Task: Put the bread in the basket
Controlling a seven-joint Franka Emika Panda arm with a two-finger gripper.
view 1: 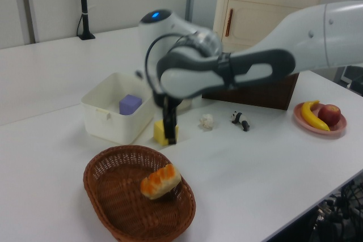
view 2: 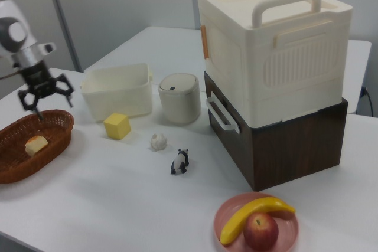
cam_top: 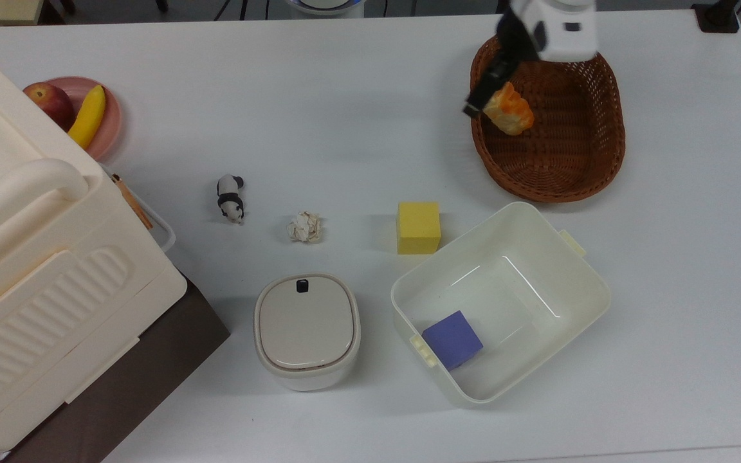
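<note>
The bread, a small loaf with a glossy orange-brown top, lies inside the reddish-brown wicker basket, near the end at the top view's upper left. It also rests on the basket floor in the left view, bread in basket, and in the right view, bread in basket. My gripper hangs above the basket's edge, open, fingers spread, with nothing between them. From the left view the gripper is lifted clear of the bread, in front of the yellow cube.
A white tub holding a purple cube stands near the basket. A yellow cube, paper ball, toy panda and lidded pot lie along the table's middle. A large cream box and fruit plate occupy the top view's left.
</note>
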